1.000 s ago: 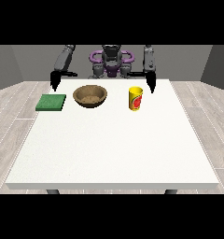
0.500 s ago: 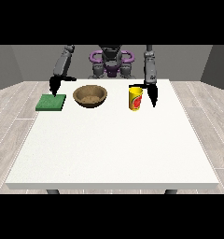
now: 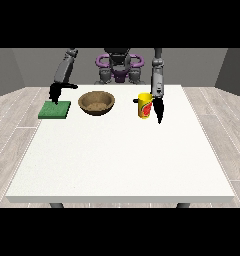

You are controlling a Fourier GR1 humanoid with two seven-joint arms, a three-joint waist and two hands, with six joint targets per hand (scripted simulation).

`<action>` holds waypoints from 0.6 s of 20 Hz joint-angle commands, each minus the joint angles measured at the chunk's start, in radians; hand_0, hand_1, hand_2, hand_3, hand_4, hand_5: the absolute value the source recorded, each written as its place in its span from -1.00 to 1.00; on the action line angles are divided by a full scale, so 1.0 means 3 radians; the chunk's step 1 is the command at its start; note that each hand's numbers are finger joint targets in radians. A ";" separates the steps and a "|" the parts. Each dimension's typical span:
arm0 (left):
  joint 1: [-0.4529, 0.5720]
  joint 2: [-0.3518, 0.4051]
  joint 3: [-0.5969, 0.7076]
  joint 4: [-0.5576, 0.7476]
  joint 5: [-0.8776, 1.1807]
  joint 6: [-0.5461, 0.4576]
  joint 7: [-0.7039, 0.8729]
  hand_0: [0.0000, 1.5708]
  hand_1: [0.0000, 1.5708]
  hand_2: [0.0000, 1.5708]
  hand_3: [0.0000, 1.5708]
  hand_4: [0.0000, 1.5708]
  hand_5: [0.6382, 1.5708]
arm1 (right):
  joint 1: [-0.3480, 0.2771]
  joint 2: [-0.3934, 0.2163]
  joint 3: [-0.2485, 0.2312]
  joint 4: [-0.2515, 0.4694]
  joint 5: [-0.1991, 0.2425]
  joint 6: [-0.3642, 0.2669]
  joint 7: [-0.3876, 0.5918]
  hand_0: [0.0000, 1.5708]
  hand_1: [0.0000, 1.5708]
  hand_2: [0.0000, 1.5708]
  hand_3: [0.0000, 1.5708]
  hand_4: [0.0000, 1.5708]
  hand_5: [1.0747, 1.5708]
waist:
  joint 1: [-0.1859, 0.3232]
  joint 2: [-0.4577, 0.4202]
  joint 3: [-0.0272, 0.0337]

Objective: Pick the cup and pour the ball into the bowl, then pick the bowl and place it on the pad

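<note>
A yellow cup [image 3: 144,105] with a red label stands upright on the white table [image 3: 122,150], right of centre at the back. Whether a ball lies inside it is hidden. The hand at the view's right [image 3: 158,110] hangs just beside the cup's right side with its fingers pointing down, straight, and nothing held. A brown wooden bowl [image 3: 96,103] sits left of the cup. Further left lies a flat green pad [image 3: 55,109]. The hand at the view's left [image 3: 56,93] hovers above the pad's back edge, holding nothing.
The robot's torso [image 3: 119,67] stands behind the table's back edge. The table's front half is bare white surface. Grey wooden floor surrounds the table.
The hand at the view's right has come down and forward, ending close beside the cup's right side. The hand at the view's left has lowered slightly over the pad.
</note>
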 commanded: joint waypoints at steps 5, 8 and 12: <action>-0.0122 0.0104 0.0212 0.0143 -0.0100 0.0581 -0.0362 0.76 0.76 1.00 1.00 0.45 0.94 | -0.0137 -0.0250 -0.0064 -0.0115 -0.0084 0.0164 0.0007 -1.00 -1.00 -1.00 -1.00 -1.00 0.88 | -0.0276 0.0416 0.0005; -0.0006 0.0027 0.0173 -0.0020 -0.0139 0.0742 -0.0257 0.74 0.74 1.00 1.00 0.52 0.91 | -0.0240 -0.0423 -0.0161 -0.0096 -0.0212 0.0281 0.0075 -1.00 -1.00 -0.73 -1.00 -0.86 0.91 | -0.0378 0.0451 0.0007; 0.0131 -0.0034 0.0040 -0.0336 -0.0342 0.1098 -0.0067 0.76 0.76 1.00 1.00 0.56 0.92 | -0.0304 -0.0499 -0.0115 0.0036 -0.0206 0.0375 0.0146 -1.00 -1.00 -0.71 -1.00 -0.77 0.92 | -0.0449 0.0330 0.0012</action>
